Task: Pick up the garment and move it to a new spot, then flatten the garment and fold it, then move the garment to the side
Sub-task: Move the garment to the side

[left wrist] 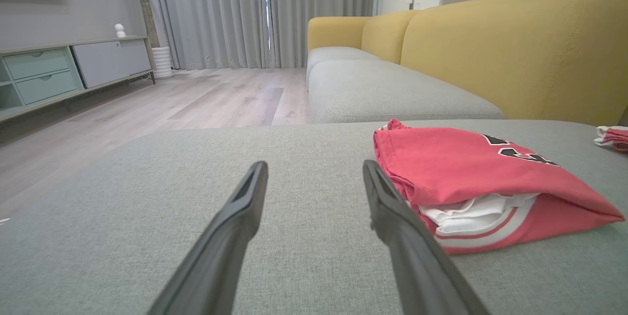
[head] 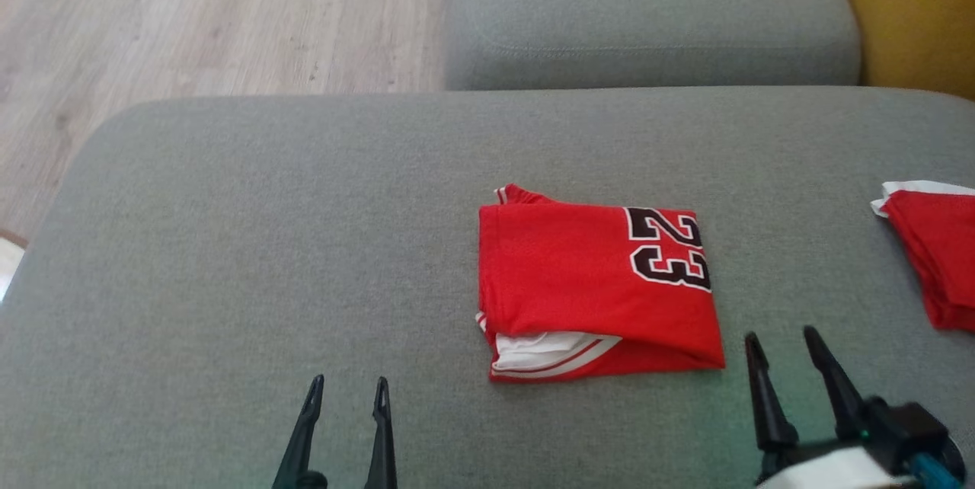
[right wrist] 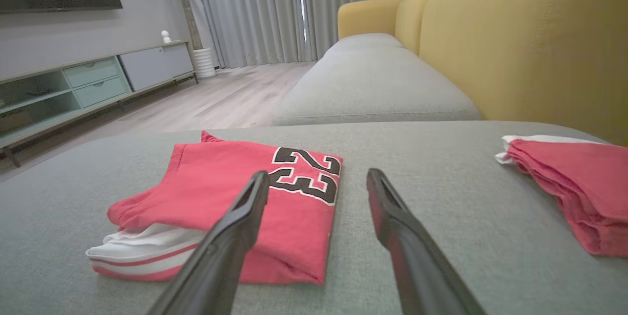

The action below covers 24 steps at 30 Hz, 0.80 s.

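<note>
- Folded garment (head: 598,287) lies mid-cushion (head: 228,245), with bare fabric along every edge and most room to its left.
- Left pincer (head: 350,380) and right pincer (head: 780,333) are both released, apart from it.

You've got one carrier here: the grey seat cushion (head: 228,260), flat woven fabric. Two items lie directly on it. The folded red jersey (head: 579,283) has its "23" facing up and a white striped hem poking out at its near edge. The second red-and-white garment (head: 937,260) sits well right of the jersey, not touching it, cut off by the head view's edge.
</note>
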Motion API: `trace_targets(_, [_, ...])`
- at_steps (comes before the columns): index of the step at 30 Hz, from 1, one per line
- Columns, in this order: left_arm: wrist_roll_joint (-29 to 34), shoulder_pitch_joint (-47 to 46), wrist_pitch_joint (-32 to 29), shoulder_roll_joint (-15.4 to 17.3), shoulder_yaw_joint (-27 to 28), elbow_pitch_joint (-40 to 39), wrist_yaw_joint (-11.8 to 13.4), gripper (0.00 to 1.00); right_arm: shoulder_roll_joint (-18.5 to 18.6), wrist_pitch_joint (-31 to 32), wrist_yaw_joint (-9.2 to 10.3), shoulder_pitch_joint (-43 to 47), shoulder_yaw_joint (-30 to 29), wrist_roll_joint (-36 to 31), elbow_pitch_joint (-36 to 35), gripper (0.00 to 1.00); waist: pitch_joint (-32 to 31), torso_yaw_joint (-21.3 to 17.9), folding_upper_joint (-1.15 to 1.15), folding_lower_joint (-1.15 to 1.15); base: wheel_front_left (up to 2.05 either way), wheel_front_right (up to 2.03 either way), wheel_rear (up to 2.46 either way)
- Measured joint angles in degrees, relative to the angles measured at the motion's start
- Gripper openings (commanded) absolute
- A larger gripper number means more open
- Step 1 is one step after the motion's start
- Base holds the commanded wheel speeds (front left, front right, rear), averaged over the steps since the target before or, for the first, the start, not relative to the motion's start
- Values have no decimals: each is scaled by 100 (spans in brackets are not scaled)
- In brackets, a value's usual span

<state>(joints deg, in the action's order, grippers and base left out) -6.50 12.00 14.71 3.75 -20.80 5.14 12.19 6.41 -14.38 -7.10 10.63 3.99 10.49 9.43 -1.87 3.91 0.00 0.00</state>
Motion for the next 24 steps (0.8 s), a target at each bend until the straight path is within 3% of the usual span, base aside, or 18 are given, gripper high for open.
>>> trace_targets(11, [31,-320,0,-8,-154,-52,62,100,-16,52,-1,-1117,88,105,1171,100,413,170,0,0,0,0,0])
trace_targets(18, [53,-807,0,-19,-281,-112,100,100,-4,845,-1,-2209,-157,321,1985,100,927,287,0,1,0,0,0])
trace_targets(24, [49,-946,0,-42,-363,-104,200,100,-36,1344,-1,-2431,-388,490,2537,100,1165,408,0,1,0,0,0])
